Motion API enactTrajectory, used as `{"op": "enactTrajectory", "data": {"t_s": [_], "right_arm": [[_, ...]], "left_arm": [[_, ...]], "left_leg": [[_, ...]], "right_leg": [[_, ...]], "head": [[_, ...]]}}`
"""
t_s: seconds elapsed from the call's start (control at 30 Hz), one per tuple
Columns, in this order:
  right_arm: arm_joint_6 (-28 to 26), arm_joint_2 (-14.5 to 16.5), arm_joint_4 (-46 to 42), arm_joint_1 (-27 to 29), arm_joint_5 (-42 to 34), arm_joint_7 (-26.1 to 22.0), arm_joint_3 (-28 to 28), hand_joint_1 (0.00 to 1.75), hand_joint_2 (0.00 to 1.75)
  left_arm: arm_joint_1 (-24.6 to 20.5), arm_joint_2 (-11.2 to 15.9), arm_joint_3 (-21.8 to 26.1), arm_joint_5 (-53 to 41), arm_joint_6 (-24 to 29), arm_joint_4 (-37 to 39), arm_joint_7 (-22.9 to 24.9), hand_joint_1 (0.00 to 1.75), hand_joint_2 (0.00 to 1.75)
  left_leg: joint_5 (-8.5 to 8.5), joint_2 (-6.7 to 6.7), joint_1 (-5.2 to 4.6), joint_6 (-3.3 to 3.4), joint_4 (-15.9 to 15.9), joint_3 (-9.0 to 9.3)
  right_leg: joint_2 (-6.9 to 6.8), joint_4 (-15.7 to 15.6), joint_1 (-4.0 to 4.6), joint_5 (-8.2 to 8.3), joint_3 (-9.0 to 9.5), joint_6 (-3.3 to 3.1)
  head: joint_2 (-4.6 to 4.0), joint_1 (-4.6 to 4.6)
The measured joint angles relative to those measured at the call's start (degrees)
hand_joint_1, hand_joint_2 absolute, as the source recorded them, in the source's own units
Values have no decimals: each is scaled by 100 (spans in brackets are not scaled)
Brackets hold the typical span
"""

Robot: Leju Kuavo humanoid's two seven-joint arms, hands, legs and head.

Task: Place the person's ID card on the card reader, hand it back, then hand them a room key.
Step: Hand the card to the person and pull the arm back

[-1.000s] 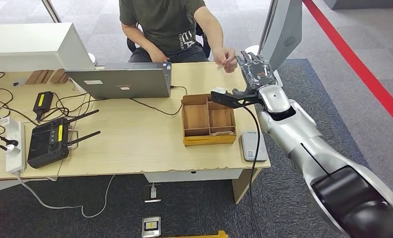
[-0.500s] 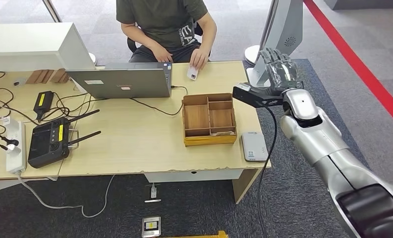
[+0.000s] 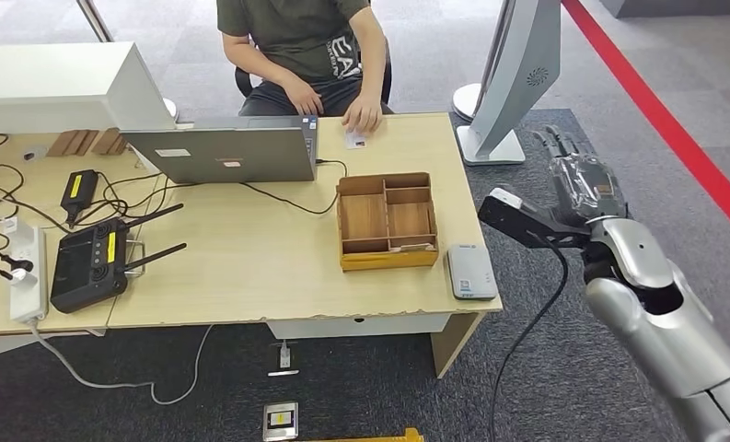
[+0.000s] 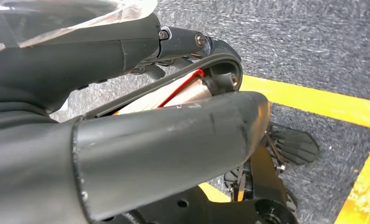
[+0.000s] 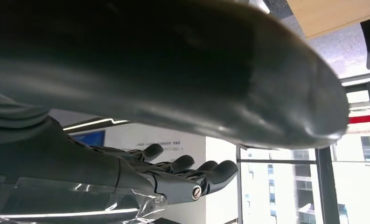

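Observation:
A white card (image 3: 354, 141) lies on the table beside the laptop, under the person's fingertips (image 3: 364, 117). The grey card reader (image 3: 471, 272) sits near the table's front right corner with nothing on it. My right hand (image 3: 577, 180) hovers off the table's right edge, level with the wooden box, its fingers (image 5: 187, 179) stretched out and holding nothing. My left hand (image 4: 164, 135) hangs over the carpet beside my body, with its thumb and fingers apart and nothing between them.
A wooden compartment box (image 3: 387, 221) stands just left of the reader. A laptop (image 3: 223, 152), a black controller (image 3: 89, 262), cables and a power strip (image 3: 27, 272) cover the table's left half. A grey monitor stand (image 3: 517, 83) rises at the far right corner.
My right hand has pulled back from the person's hand, moving right and off the table. The person has carried the card to the table beside the laptop and laid it down.

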Motion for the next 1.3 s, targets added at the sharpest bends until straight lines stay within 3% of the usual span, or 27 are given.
{"op": "enactTrajectory", "data": {"t_s": [0.17,0.33,0.43,0.9,1.07,1.2,1.3], "right_arm": [[-564,-253,-903,849,-119,131,-402,0,0],[-1496,-289,-1364,1676,166,30,-563,0,0],[-1664,-278,-1484,1986,234,15,-584,0,0],[-1688,-262,-1704,2240,205,11,-653,0,0],[-2319,-24,-1633,2485,451,-24,-571,0,0],[-2889,225,-1382,2505,931,110,-215,0,175],[-2997,663,-956,2331,1888,340,172,0,175]], "left_arm": [[3,-29,161,108,105,0,-10,0,0],[-1,-53,287,155,184,0,-1,0,0],[-4,-58,341,151,193,0,6,0,0],[-8,-63,454,153,212,-2,22,0,0],[-12,-78,481,35,293,-2,91,0,0],[-31,-81,481,20,314,-2,117,0,0],[-49,-101,481,21,317,-3,64,0,0]], "left_leg": [[-3,-1,0,0,-1,0],[-5,-1,0,0,-2,0],[-5,1,0,0,-3,1],[-4,1,0,-1,-3,3],[-5,1,1,-1,-5,1],[-6,3,4,-3,-9,1],[-4,6,10,-5,-10,4]], "right_leg": [[0,-1,-1,-5,3,6],[0,-1,-1,-5,4,5],[0,-1,-1,-5,3,5],[1,-1,-1,-5,4,5],[0,0,0,-9,4,3],[1,1,4,-11,6,1],[2,1,9,-12,7,-6]], "head": [[0,4],[0,4],[0,4],[0,4],[0,4],[0,4],[0,4]]}}
